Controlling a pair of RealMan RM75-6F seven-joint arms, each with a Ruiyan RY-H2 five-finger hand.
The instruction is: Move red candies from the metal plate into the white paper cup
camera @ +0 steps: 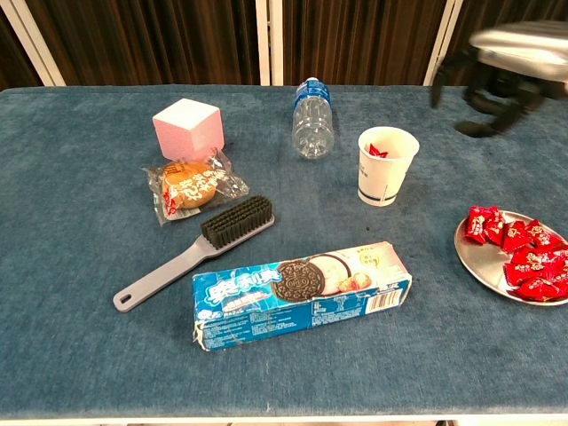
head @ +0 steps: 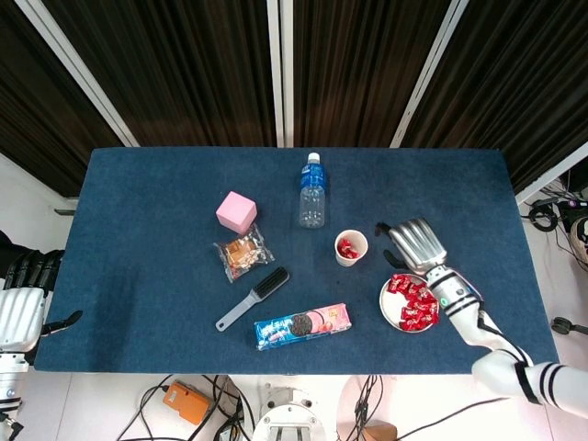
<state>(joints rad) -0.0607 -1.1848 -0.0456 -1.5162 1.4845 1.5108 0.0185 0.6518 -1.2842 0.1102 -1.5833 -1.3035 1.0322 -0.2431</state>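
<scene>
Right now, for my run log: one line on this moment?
right hand: holds nothing, above table | white paper cup: red candies inside | left hand: off table edge

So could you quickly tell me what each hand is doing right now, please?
Left hand: holds nothing, resting at the table's edge; fingers unclear.
Right hand: open, holding nothing, above the table.
</scene>
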